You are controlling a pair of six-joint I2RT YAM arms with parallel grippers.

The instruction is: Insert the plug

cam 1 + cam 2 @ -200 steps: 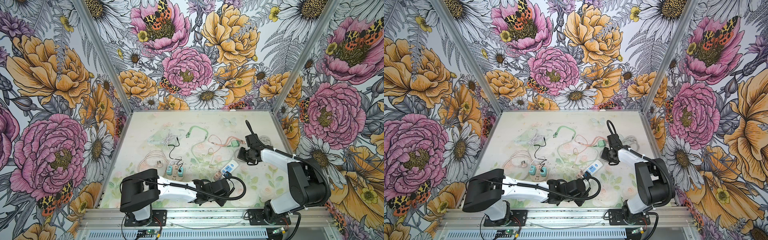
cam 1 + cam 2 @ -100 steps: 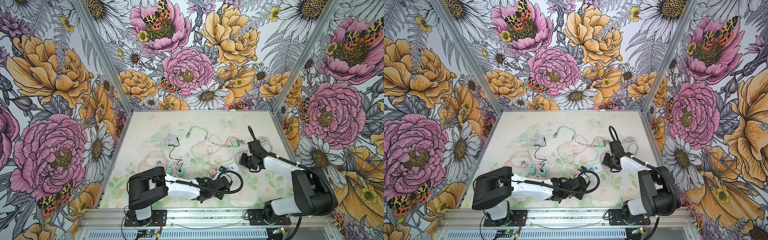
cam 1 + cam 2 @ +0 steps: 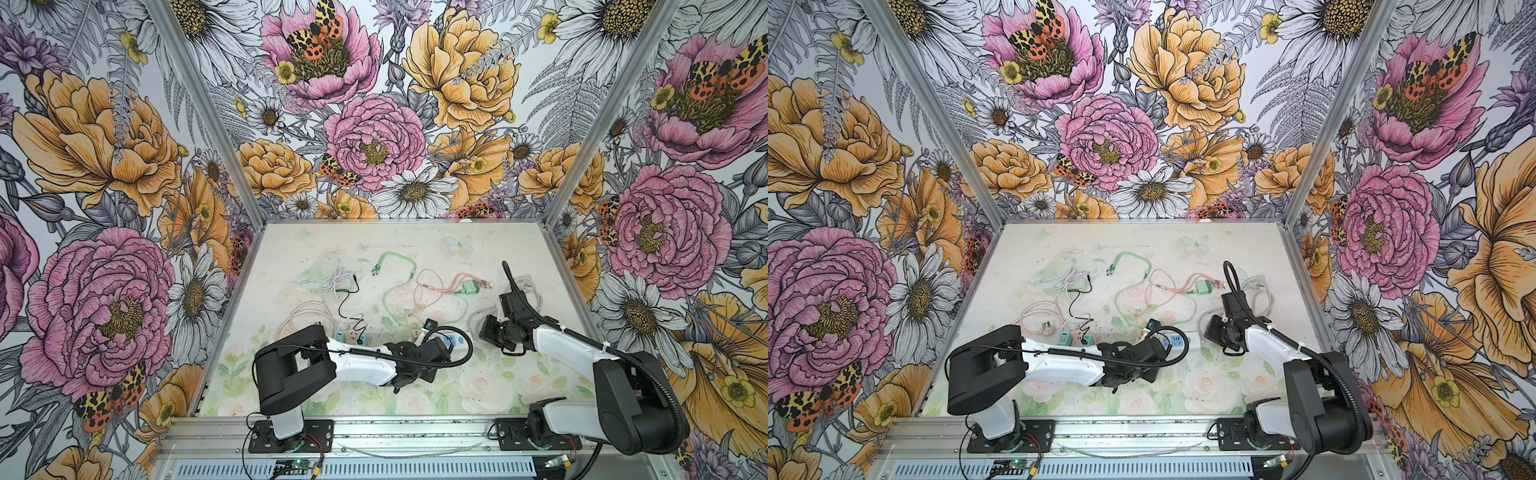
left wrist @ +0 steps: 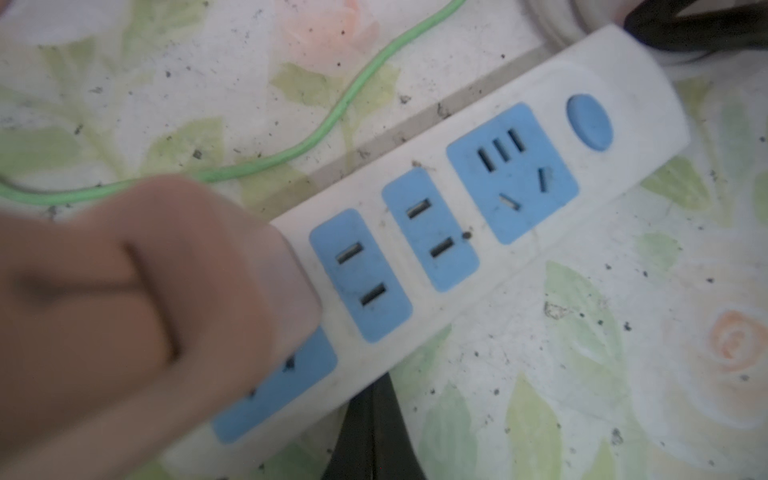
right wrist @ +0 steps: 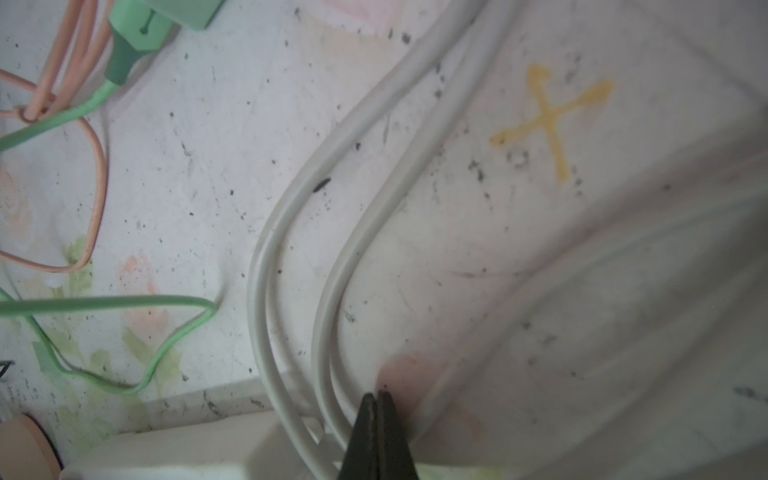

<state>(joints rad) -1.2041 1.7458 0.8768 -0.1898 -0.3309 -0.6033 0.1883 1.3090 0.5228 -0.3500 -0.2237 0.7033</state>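
Note:
A white power strip (image 4: 478,216) with blue sockets lies near the table's front middle; in both top views only its end (image 3: 455,338) (image 3: 1177,341) shows past my left wrist. In the left wrist view a blurred peach plug (image 4: 137,291) sits over the strip's end socket. My left gripper (image 4: 374,432) is shut and empty, its tips against the strip's long side. My right gripper (image 5: 376,401) (image 3: 485,332) is shut and empty, resting by the strip's white cord (image 5: 291,232) at the strip's other end.
Behind the strip lie a green cable (image 3: 395,259), a green adapter with orange leads (image 3: 471,286), a white cable bundle (image 3: 328,278) and a thin black wire (image 3: 347,303), and to its left two teal chargers (image 3: 351,338). A yellow X mark (image 5: 548,120) is on the table.
My left arm has swung forward, so its gripper now covers most of the strip. My right gripper has come down from the back toward the strip's cord end.

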